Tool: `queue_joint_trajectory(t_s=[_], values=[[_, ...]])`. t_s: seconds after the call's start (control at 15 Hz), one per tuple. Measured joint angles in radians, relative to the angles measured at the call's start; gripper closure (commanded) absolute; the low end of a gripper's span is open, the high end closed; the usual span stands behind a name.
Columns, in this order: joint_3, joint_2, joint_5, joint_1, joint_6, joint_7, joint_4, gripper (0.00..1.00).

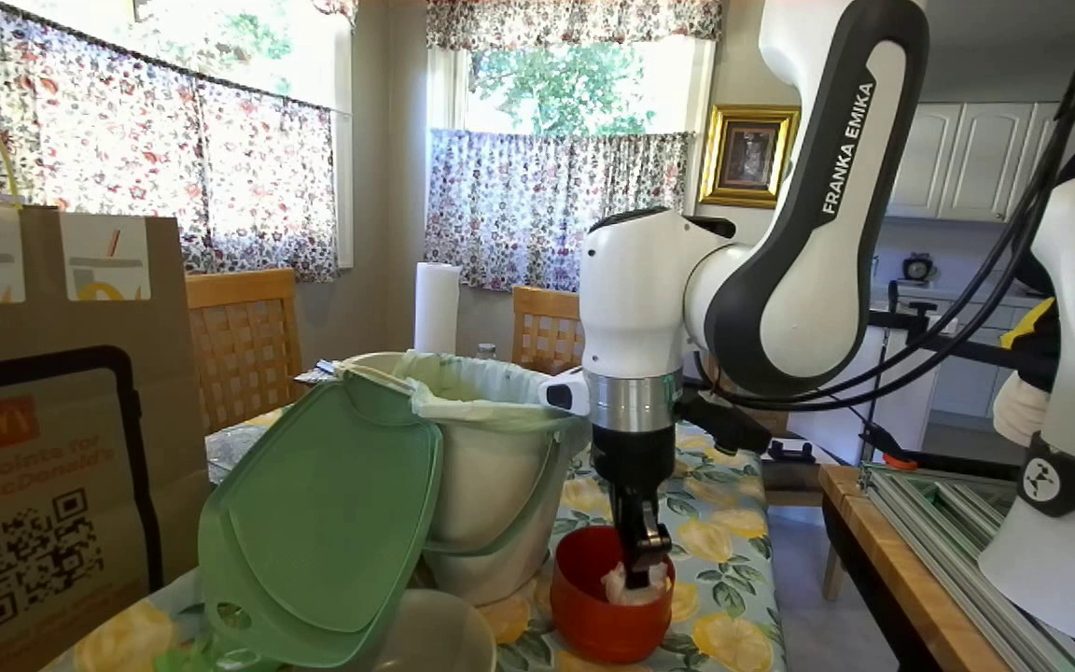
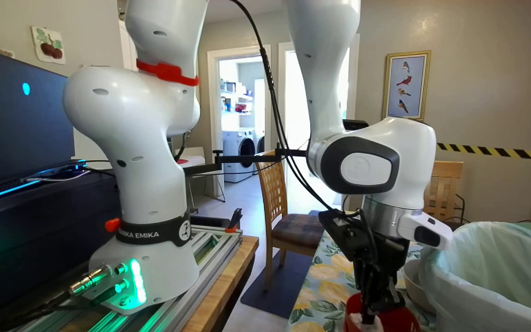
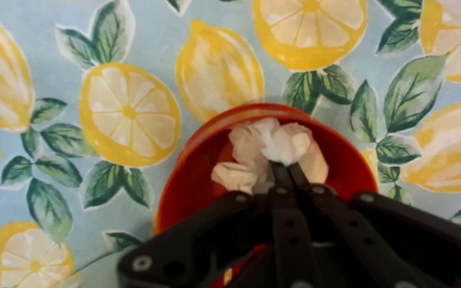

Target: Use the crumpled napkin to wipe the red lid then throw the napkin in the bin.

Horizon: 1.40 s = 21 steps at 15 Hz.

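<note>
The red lid [image 1: 607, 635] is a round red-orange piece with a raised wall, looking like a bowl, on the lemon-print tablecloth. It also shows in an exterior view [image 2: 401, 320] and in the wrist view [image 3: 190, 188]. The crumpled white napkin [image 3: 236, 176] is inside it; it shows partly in both exterior views [image 1: 614, 586]. My gripper [image 3: 288, 165] points down into the red lid, its fingers close together on the napkin. The fingertips are partly hidden by the napkin. The bin [image 1: 509, 495], lined with a whitish bag, stands beside the red lid. Its green cover [image 1: 323, 523] leans against it.
A pale bowl [image 1: 444, 639] stands near the green cover. A brown paper bag [image 1: 43, 448] is at the side, and a paper towel roll [image 1: 437, 308] stands behind the bin. The robot's wooden bench [image 1: 911, 579] lies across a gap from the table. Chairs [image 2: 274, 207] surround the table.
</note>
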Motion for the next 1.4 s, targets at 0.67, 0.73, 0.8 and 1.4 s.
queue_joint_trajectory(t_s=[0.67, 0.73, 0.8, 1.4], values=[[-0.062, -0.001, -0.027, 0.025, 0.08, 0.01, 0.0, 0.99], [-0.065, -0.001, -0.031, 0.026, 0.07, 0.009, 0.0, 0.99], [-0.065, -0.001, -0.032, 0.026, 0.063, 0.008, -0.001, 0.99], [-0.031, -0.022, -0.03, 0.023, 0.052, 0.006, -0.031, 0.99]])
